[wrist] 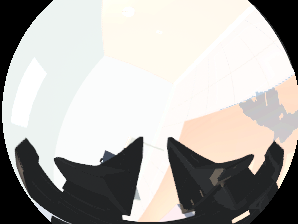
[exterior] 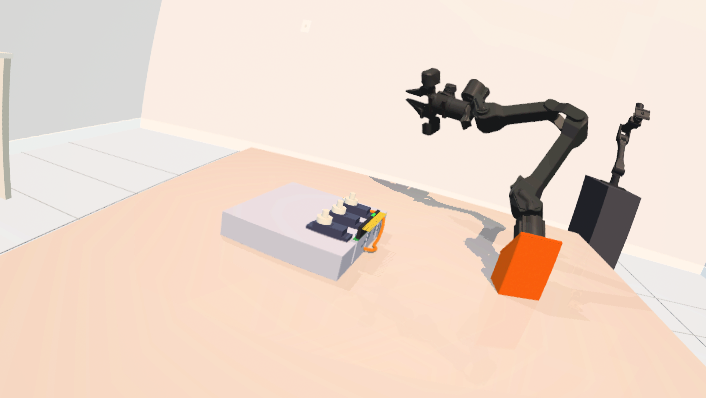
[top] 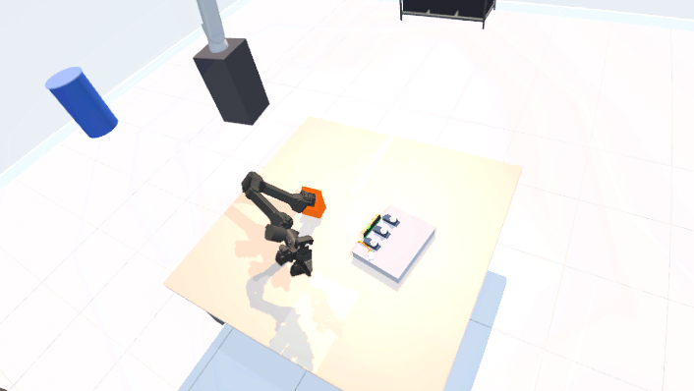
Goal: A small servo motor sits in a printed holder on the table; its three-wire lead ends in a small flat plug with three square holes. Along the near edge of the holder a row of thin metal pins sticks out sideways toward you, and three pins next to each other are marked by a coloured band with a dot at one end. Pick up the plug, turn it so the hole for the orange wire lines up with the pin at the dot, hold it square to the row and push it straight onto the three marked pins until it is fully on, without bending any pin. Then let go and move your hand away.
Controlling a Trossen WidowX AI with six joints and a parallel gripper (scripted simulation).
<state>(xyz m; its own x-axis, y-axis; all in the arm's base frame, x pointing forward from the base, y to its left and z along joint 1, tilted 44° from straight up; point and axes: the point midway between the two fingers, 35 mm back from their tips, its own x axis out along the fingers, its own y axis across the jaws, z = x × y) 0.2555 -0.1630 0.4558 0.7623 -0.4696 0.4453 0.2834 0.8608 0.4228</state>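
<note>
The pale holder (top: 408, 246) (exterior: 270, 215) lies on the table (top: 418, 177) (exterior: 200, 320) with three dark servos on top. A dark strip with green and yellow (top: 372, 226) (exterior: 374, 223) runs along its edge facing the arm; single pins and the dot are too small to make out. An orange lead (exterior: 383, 231) loops down beside that edge. The plug cannot be told apart. My gripper (exterior: 407, 96) (wrist: 155, 139) is partly open and empty, high above the table and off to one side of the holder. In the wrist view its left finger partly hides a small dark shape beyond the table.
The arm rises from an orange block (top: 319, 208) (exterior: 530, 270) on the table. Beyond the table stand a dark pedestal (top: 231, 85) (exterior: 602, 220) with another arm on it and a blue cylinder (top: 84, 105). A black rack (top: 442, 19) stands far behind.
</note>
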